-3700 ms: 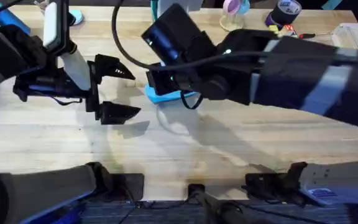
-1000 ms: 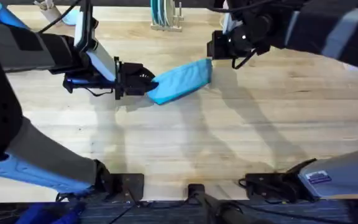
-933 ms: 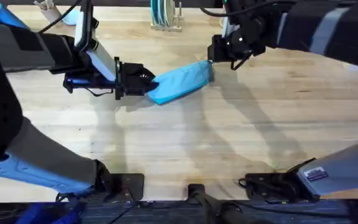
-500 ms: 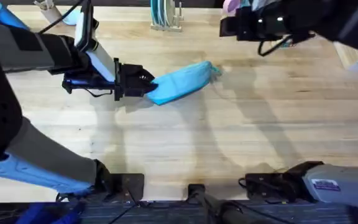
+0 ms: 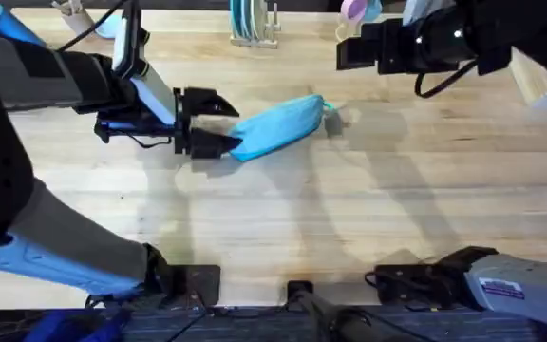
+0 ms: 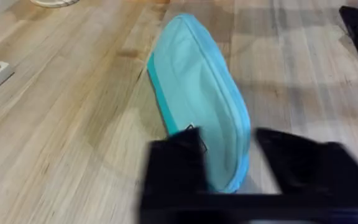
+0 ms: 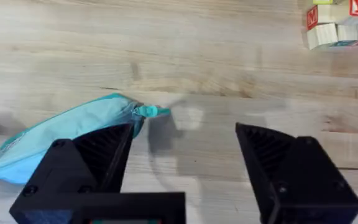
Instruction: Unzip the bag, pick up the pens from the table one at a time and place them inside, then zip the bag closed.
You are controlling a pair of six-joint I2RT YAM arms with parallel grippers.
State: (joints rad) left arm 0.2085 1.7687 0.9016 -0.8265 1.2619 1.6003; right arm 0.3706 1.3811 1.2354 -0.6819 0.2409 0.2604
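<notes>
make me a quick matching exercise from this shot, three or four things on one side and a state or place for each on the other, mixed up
Things:
1. bag
2. left tool
3. right tool
4. zipper pull

States or places:
A. open, raised above the table, holding nothing
B. lying flat on the wood, zipped
C. open, fingers either side of the bag's end
D. sticking out of the bag's tip

Pairs: 1-B, 2-C, 3-A, 4-D

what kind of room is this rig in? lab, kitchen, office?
Probably a robotics lab or workshop bench. Two arms work over a bare wooden plank table, and the far edge holds test props: lettered toy blocks and a rack of plates, with a blue pouch mid-table as the workpiece.
</notes>
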